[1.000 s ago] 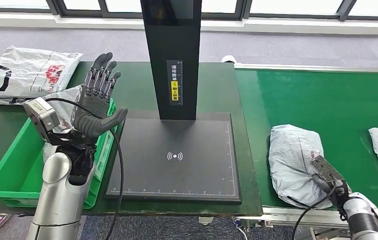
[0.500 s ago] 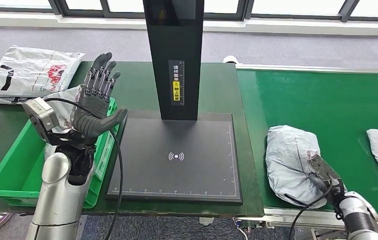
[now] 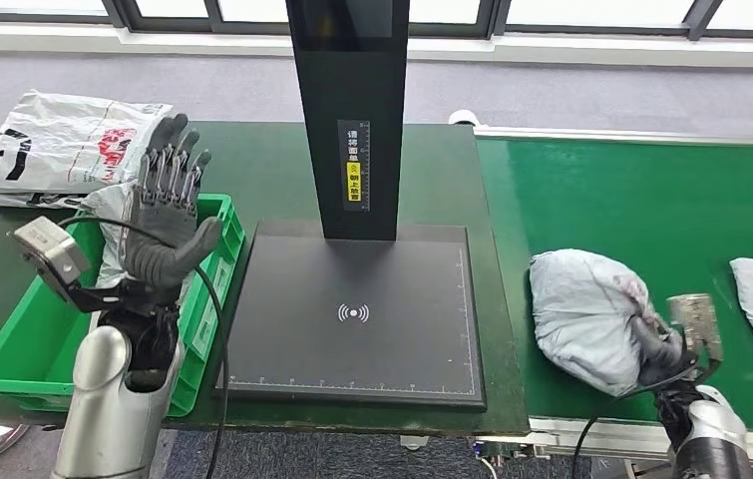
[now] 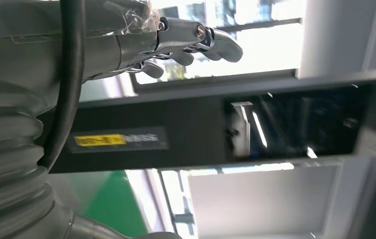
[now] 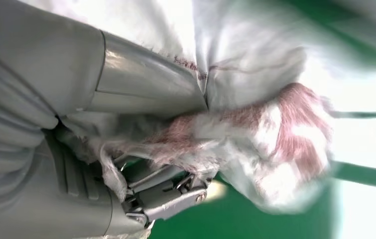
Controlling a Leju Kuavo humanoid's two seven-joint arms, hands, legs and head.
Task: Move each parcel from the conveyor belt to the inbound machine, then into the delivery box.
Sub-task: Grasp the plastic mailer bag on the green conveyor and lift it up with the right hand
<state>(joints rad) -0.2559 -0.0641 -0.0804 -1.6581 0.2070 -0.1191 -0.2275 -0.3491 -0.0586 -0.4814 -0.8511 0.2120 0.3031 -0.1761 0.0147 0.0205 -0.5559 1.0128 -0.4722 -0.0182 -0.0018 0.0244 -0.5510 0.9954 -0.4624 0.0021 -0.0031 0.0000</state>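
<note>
Head view: my right hand [image 3: 663, 351] grips the parcel [image 3: 591, 314] at lower right (belt [image 3: 631, 200]); left hand [image 3: 165, 215] fingers spread.

Right hand [image 3: 656, 349] fingers gripping parcel's right edge.

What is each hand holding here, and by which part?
The right hand grips the grey parcel on the conveyor belt at its near right edge. The left hand holds nothing, fingers spread above the green box.
</note>
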